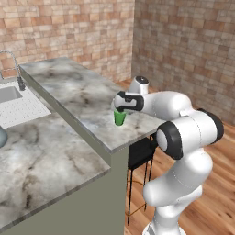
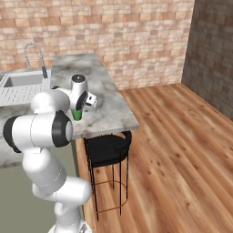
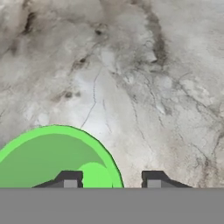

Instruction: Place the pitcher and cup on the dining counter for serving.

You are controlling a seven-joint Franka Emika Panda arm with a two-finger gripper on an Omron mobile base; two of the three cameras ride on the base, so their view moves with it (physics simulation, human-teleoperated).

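We see the small bright green tapered cup (image 1: 120,118) standing upright on the raised grey-white marbled dining counter (image 1: 82,96), near the end above the black stool (image 2: 108,150). The white arm's two-finger gripper (image 3: 111,180) sits right over it. In the hand view the two dark finger tips stand apart, one over the cup's mouth, the other over bare stone, so the rim passes between them without being pinched. We judge the cup is being released: the gripper is partly open and holds nothing. Next we would lift straight up, keeping the inner finger off the wall so the cup does not tip. The pale blue-grey glass object at the lower counter's edge (image 1: 2,137) may be the pitcher, which we would fetch next.
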